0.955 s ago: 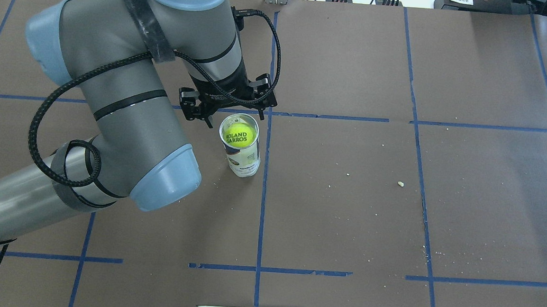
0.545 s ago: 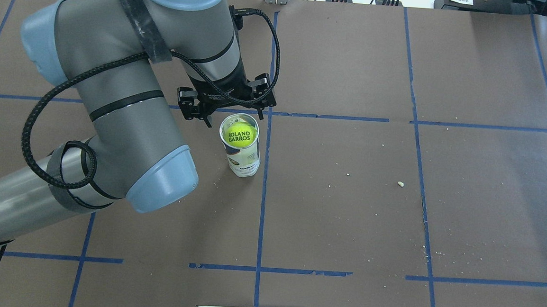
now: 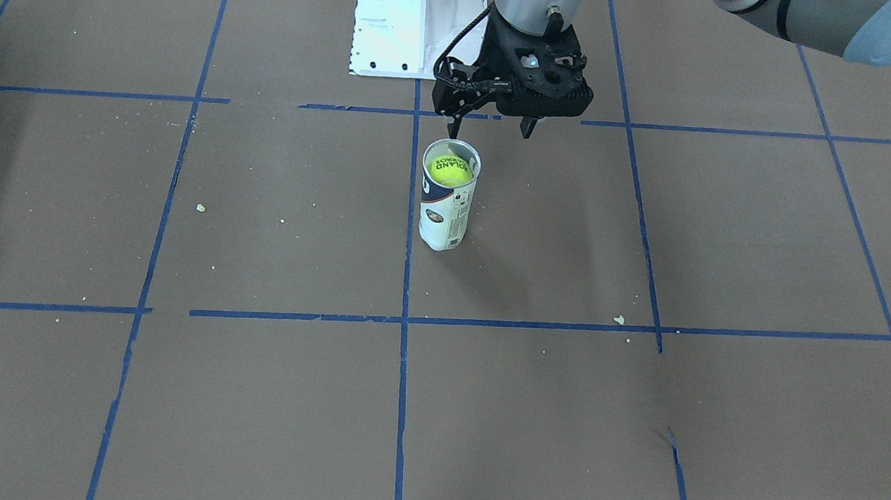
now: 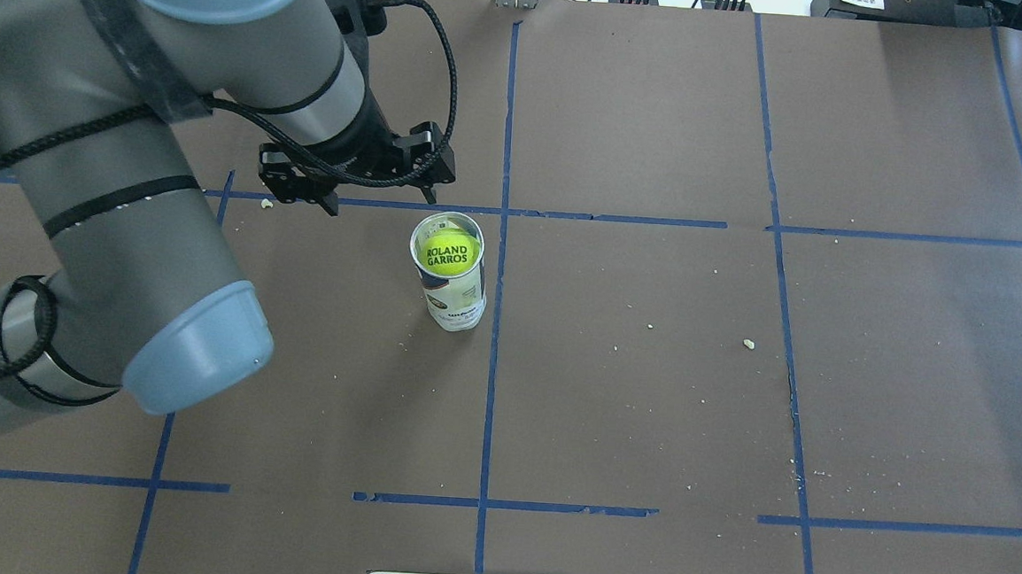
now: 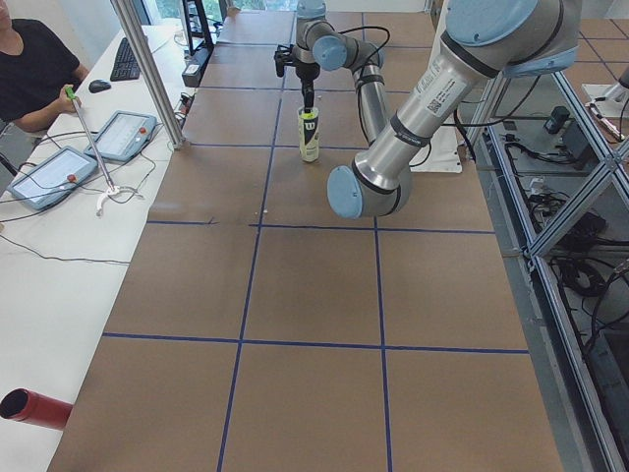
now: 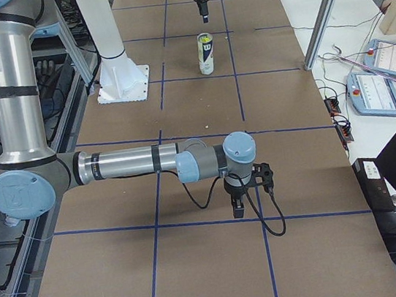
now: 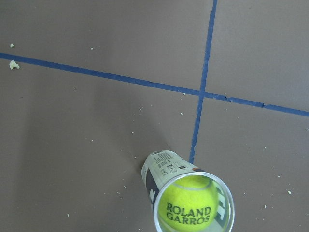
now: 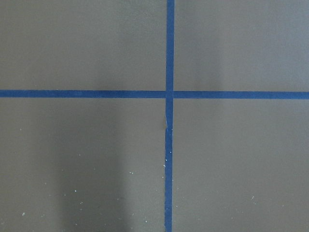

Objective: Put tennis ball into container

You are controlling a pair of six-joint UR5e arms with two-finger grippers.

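Observation:
The tennis ball (image 4: 451, 252), yellow-green with dark lettering, sits inside the container (image 4: 455, 300), a clear upright can with a white and navy label. The front-facing view shows the ball (image 3: 449, 170) just below the rim of the can (image 3: 445, 215). From the left wrist view I look down into the can (image 7: 161, 170) at the ball (image 7: 189, 209). My left gripper (image 4: 381, 204) hangs open and empty, to the left of and beyond the can, touching nothing. My right gripper (image 6: 247, 192) shows only in the exterior right view, low over bare table; it is empty, but I cannot tell whether it is open.
The white pedestal base (image 3: 399, 19) stands behind the can, near the robot. Blue tape lines cross the brown table (image 4: 647, 375), and small crumbs (image 4: 748, 343) lie scattered. An operator's desk with tablets (image 5: 59, 172) and a metal post (image 5: 147, 69) flank the table's far side.
My left gripper has swung left, away from the can's rim, still open. The ball and can have not moved.

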